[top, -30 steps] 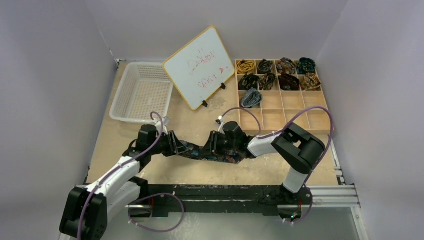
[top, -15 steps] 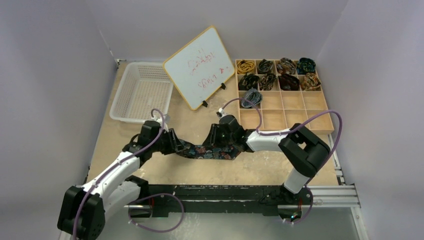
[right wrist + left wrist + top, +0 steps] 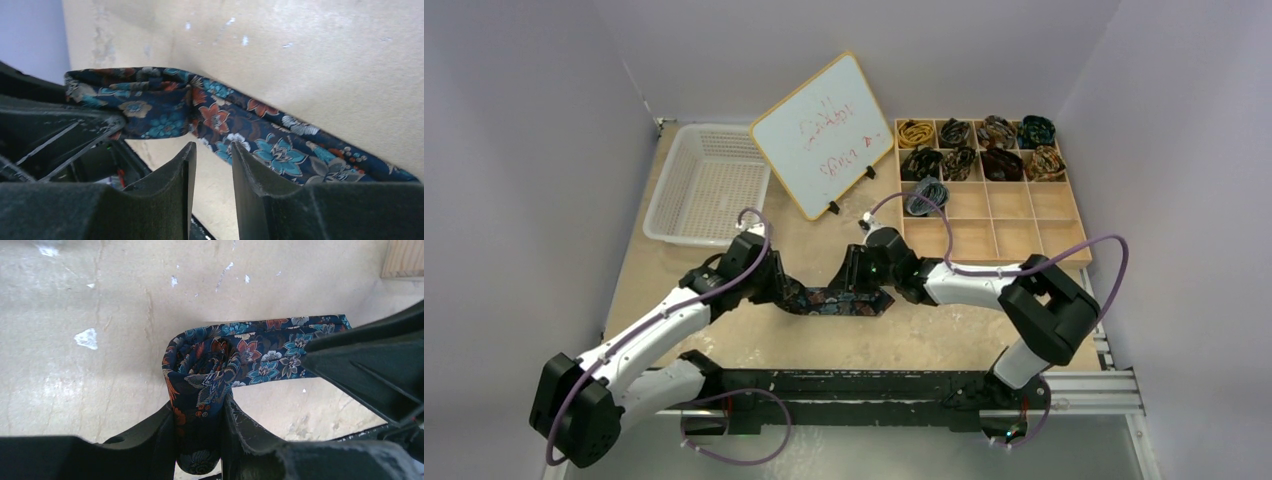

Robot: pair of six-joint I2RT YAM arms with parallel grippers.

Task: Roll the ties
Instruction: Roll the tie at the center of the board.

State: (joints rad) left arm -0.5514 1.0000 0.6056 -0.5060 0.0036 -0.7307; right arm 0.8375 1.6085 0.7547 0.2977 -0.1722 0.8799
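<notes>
A navy floral tie lies as a strip on the table between my two grippers. My left gripper is shut on its rolled end, with the coil upright between the jaws. The rest of the tie runs right toward the other gripper. My right gripper hovers just beside the strip. Its jaws stand a little apart with bare table between them. Several rolled ties sit in the wooden tray's back compartments, and a grey-blue coil in the second row.
The wooden compartment tray stands at the back right, its front cells bare. A white mesh basket stands at the back left. A whiteboard on a stand leans between them. A black rail runs along the near edge.
Both grippers have moved away from the near edge, the tie going with them. The left arm has moved only a little; the strip between the grippers is about as long as before.
</notes>
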